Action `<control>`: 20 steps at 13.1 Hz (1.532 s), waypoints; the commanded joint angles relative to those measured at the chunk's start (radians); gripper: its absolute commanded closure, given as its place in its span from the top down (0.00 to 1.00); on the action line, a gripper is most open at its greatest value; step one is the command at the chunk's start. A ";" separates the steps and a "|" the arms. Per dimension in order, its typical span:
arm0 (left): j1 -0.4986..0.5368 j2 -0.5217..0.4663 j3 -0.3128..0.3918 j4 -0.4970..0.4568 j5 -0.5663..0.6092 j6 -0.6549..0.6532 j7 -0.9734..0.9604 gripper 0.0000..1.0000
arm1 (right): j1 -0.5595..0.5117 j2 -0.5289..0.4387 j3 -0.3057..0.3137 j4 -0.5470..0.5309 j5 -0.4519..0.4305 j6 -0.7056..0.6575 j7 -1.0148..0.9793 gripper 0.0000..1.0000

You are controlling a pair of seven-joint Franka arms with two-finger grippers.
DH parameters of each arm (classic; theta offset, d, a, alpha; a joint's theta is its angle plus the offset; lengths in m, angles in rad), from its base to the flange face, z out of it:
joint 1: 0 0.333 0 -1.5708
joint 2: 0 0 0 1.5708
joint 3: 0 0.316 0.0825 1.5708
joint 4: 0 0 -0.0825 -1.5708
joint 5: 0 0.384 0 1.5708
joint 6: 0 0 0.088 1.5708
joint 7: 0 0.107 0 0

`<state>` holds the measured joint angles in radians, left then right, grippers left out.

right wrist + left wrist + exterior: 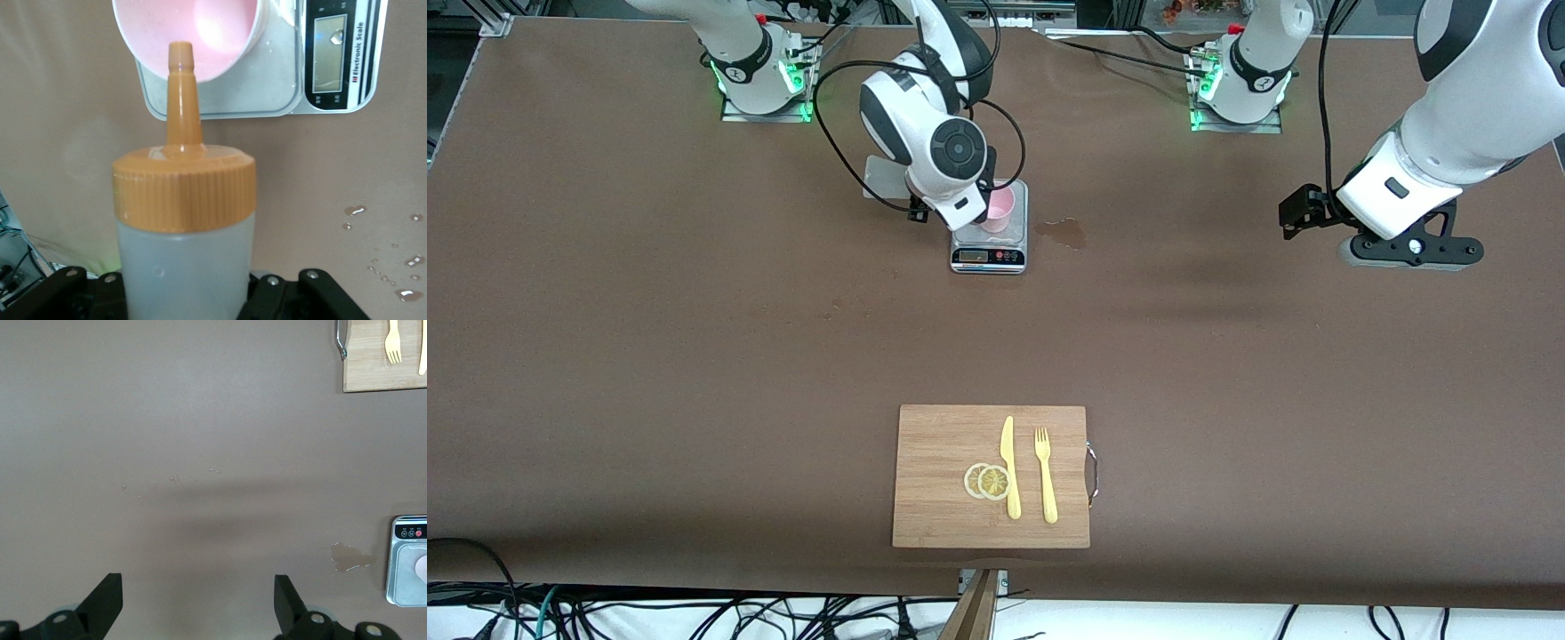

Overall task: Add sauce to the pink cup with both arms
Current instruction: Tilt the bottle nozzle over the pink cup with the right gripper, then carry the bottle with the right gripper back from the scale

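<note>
The pink cup (1000, 210) stands on a small silver kitchen scale (989, 256), near the right arm's base. In the right wrist view my right gripper (183, 293) is shut on the sauce bottle (183, 220). The bottle's orange nozzle (180, 80) points into the mouth of the cup (200, 30). In the front view the bottle's body sticks out to the left of the right arm's wrist (951, 178). My left gripper (1412, 252) hangs open and empty over bare table toward the left arm's end, its fingertips (107, 597) wide apart.
A wet stain (1063, 233) lies on the brown table beside the scale. Droplets (400, 293) lie near it. A wooden cutting board (991, 476) near the front edge carries lemon slices, a yellow knife and a yellow fork.
</note>
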<state>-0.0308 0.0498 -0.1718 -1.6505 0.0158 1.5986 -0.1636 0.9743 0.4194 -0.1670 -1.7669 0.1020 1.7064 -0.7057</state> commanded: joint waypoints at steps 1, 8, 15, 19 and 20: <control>0.003 -0.015 0.000 -0.006 -0.019 -0.011 0.015 1.00 | 0.017 0.013 0.011 0.035 -0.051 -0.027 0.051 0.13; 0.005 -0.015 0.000 -0.006 -0.019 -0.011 0.015 1.00 | 0.017 0.036 0.032 0.081 -0.094 -0.070 0.054 0.13; 0.005 -0.015 0.000 -0.006 -0.019 -0.011 0.015 1.00 | -0.034 0.022 0.031 0.063 -0.007 -0.051 -0.026 0.13; 0.003 -0.015 0.000 -0.006 -0.019 -0.011 0.015 1.00 | -0.083 -0.007 0.023 0.050 0.109 -0.042 -0.122 0.13; 0.003 -0.015 0.000 -0.006 -0.019 -0.011 0.015 1.00 | -0.097 -0.011 0.017 0.050 0.143 -0.042 -0.158 0.13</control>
<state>-0.0308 0.0498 -0.1718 -1.6505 0.0158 1.5986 -0.1636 0.9087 0.4411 -0.1489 -1.7130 0.1869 1.6714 -0.7977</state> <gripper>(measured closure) 0.000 0.793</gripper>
